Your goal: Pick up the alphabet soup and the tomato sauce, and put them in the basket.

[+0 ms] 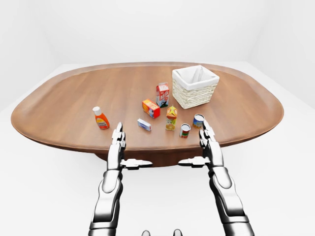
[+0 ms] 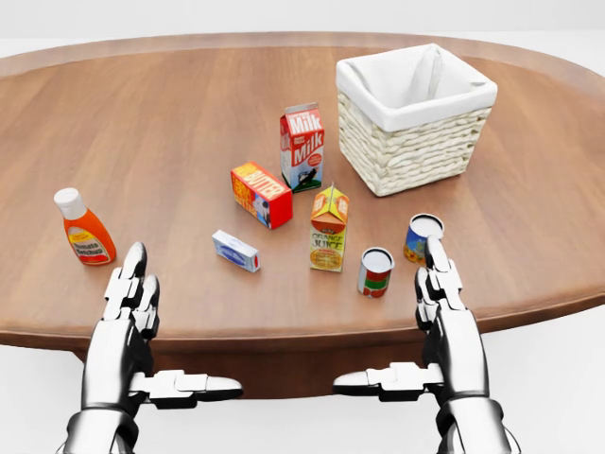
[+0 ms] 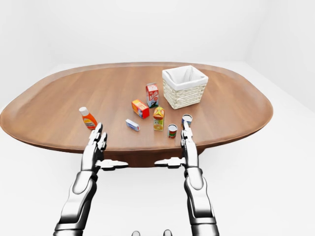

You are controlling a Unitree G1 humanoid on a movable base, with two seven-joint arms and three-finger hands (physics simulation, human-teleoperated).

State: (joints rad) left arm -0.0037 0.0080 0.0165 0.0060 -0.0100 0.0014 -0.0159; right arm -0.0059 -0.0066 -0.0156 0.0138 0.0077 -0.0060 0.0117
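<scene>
A milk carton (image 2: pixel 302 148) stands upright near the middle of the oval wooden table (image 2: pixel 170 123). Just beside it, toward the table's left end, an orange-and-red box (image 2: pixel 261 195) lies on its side. An orange juice carton (image 2: pixel 328 229) stands upright closer to the near edge, and a small white-and-blue box (image 2: pixel 235 251) lies flat to its left. An orange bottle (image 2: pixel 83 228) with a white cap stands well apart, toward the left end.
</scene>
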